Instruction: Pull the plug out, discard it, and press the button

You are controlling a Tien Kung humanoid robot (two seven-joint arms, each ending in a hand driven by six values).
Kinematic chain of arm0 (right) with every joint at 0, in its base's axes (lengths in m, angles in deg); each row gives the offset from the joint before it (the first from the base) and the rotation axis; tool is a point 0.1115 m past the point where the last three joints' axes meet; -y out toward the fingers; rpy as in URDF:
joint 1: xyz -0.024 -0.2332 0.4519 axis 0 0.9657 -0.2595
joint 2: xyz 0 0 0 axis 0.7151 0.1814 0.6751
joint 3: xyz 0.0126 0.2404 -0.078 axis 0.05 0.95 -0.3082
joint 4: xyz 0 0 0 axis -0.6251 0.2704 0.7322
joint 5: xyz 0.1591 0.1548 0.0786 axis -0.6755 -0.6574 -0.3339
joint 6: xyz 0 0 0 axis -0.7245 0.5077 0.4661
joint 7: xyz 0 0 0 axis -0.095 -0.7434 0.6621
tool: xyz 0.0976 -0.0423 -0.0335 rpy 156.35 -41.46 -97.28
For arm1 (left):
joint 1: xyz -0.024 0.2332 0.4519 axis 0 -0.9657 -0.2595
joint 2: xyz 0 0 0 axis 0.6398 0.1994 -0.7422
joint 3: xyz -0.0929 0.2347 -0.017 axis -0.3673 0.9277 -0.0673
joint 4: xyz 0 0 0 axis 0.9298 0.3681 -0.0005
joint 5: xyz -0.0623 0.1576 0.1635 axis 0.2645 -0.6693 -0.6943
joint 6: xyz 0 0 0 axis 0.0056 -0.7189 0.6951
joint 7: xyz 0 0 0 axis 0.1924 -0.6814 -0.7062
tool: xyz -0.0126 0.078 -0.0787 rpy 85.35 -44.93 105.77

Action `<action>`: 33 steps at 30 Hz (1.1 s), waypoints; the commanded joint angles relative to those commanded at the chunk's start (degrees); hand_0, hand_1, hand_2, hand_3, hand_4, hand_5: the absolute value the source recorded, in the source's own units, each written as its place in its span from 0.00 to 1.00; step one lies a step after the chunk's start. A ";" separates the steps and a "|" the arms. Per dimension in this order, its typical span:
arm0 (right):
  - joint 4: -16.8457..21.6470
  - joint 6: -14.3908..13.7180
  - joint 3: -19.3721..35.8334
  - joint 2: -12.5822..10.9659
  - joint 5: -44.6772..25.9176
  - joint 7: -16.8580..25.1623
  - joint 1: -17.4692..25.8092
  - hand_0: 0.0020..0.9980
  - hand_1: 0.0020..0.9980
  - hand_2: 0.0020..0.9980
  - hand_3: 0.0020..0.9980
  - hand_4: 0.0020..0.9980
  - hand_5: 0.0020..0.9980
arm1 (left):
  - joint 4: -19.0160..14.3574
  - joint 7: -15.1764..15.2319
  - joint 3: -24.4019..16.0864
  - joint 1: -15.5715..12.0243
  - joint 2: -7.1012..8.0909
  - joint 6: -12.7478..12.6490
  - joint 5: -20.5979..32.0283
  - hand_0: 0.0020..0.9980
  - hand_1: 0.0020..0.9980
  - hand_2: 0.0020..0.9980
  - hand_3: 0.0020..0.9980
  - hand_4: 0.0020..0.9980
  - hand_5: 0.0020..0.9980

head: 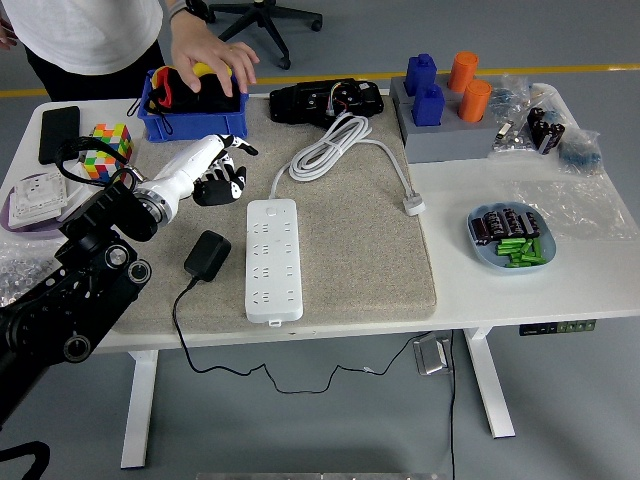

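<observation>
A white power strip (273,258) lies on the grey mat (350,240), its white cord (340,140) coiled behind it. A black plug adapter (207,253) with a black cable lies on the mat left of the strip, out of any socket. My left hand (222,172) hovers above the mat's back left corner, fingers loosely curled and holding nothing. It is clear of the strip and the adapter. A person's hand (208,62) rests on the blue bin (195,118) at the back.
A colour cube (105,150), a black phone (58,134) and a socket plate on a purple dish (35,200) stand at left. A grey block with blue and orange cylinders (445,105) and a blue dish of batteries (512,240) stand at right.
</observation>
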 joint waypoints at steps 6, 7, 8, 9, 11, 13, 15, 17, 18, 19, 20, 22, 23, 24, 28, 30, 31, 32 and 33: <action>-0.17 0.01 -0.17 0.08 0.15 -0.02 -0.32 0.75 0.70 0.71 0.72 0.79 0.60 | -1.86 2.37 -5.08 -3.56 1.41 -1.56 -0.27 0.68 0.68 0.62 0.84 0.70 0.00; -0.22 0.01 -0.13 0.11 0.21 -0.03 -0.35 0.75 0.70 0.71 0.72 0.79 0.60 | -1.98 2.70 -6.01 -4.22 1.66 -1.81 -0.34 0.68 0.68 0.62 0.84 0.70 0.00; -0.24 0.02 -0.17 0.12 0.20 -0.03 -0.37 0.75 0.70 0.71 0.72 0.79 0.60 | -2.06 3.00 -6.73 -4.74 1.84 -2.02 -0.40 0.68 0.68 0.62 0.84 0.70 0.00; -0.25 0.04 -0.22 0.11 0.21 -0.04 -0.40 0.75 0.70 0.71 0.72 0.79 0.60 | -2.15 3.26 -7.46 -5.30 2.00 -2.19 -0.37 0.68 0.68 0.62 0.84 0.70 0.00; -0.28 0.02 -0.15 0.11 0.31 -0.03 -0.51 0.75 0.70 0.71 0.72 0.79 0.60 | -2.40 3.46 -8.76 -6.43 2.33 -2.42 -0.44 0.82 0.82 0.77 0.86 0.74 0.02; -0.28 -0.01 -0.05 0.10 0.34 -0.02 -0.61 0.75 0.70 0.71 0.72 0.79 0.60 | -2.47 3.37 -9.71 -7.24 2.42 -2.41 -0.85 0.82 0.82 0.77 0.86 0.74 0.02; -0.26 -0.01 -0.16 0.08 0.36 -0.01 -0.83 0.75 0.70 0.71 0.72 0.79 0.60 | -2.46 3.33 -11.25 -8.16 2.30 -2.35 -1.05 0.82 0.82 0.77 0.86 0.74 0.02; -0.22 -0.01 -0.30 0.08 0.32 0.01 -0.96 0.75 0.70 0.71 0.72 0.79 0.60 | -2.41 3.38 -12.34 -8.65 2.13 -2.33 -1.23 0.85 0.84 0.81 0.87 0.76 0.09; -0.23 -0.01 -0.38 0.09 0.30 0.01 -1.03 0.75 0.70 0.71 0.72 0.79 0.60 | -2.34 3.50 -12.81 -8.80 2.06 -2.41 -1.29 0.85 0.84 0.81 0.87 0.76 0.09; -0.22 0.00 -0.46 0.10 0.28 0.01 -1.08 0.75 0.70 0.71 0.72 0.79 0.60 | -2.28 3.49 -13.19 -8.89 2.05 -2.35 -1.36 0.85 0.84 0.81 0.87 0.76 0.09; -0.21 0.00 -0.56 0.11 0.25 0.01 -1.13 0.75 0.70 0.71 0.72 0.79 0.60 | -2.21 3.46 -13.51 -8.95 2.07 -2.26 -1.37 0.85 0.84 0.81 0.87 0.76 0.09; -0.17 0.00 -0.75 0.11 0.19 0.02 -1.20 0.75 0.70 0.71 0.72 0.79 0.60 | -1.96 3.33 -13.98 -8.98 2.14 -1.92 -1.59 0.85 0.84 0.81 0.87 0.76 0.09; -0.17 0.00 -0.82 0.10 0.16 0.03 -1.25 0.75 0.70 0.71 0.72 0.79 0.60 | -1.83 3.00 -14.17 -9.00 2.20 -1.53 -1.78 0.90 0.92 0.91 0.93 0.88 0.29; -0.18 0.00 -0.86 0.10 0.15 0.03 -1.30 0.75 0.70 0.71 0.72 0.79 0.60 | -1.70 2.74 -14.31 -9.01 2.24 -1.30 -1.89 0.90 0.92 0.91 0.93 0.88 0.29; -0.19 0.00 -1.11 0.07 0.11 0.03 -1.40 0.75 0.70 0.71 0.72 0.79 0.60 | -1.57 2.47 -14.90 -9.32 2.35 -1.18 -1.95 0.90 0.92 0.91 0.93 0.88 0.29; -0.23 0.00 -1.12 0.06 0.13 0.02 -1.44 0.75 0.70 0.71 0.72 0.79 0.60 | -1.60 2.45 -15.17 -9.44 2.37 -1.22 -1.85 0.91 0.94 0.93 0.93 0.90 0.37; -0.25 -0.01 -1.09 0.06 0.14 0.02 -1.44 0.75 0.70 0.71 0.72 0.79 0.60 | -1.64 2.41 -15.24 -9.49 2.41 -1.30 -1.77 0.91 0.94 0.93 0.93 0.90 0.37; -0.27 -0.02 -1.08 0.06 0.13 0.02 -1.44 0.75 0.70 0.71 0.72 0.79 0.60 | -1.73 2.17 -15.30 -9.52 2.44 -1.35 -1.77 0.91 0.94 0.93 0.93 0.90 0.37; -0.30 -0.01 -1.10 0.06 0.15 0.00 -1.44 0.75 0.70 0.71 0.72 0.79 0.60 | -1.84 1.48 -15.38 -9.55 2.49 -1.10 -1.65 0.91 0.94 0.93 0.93 0.90 0.37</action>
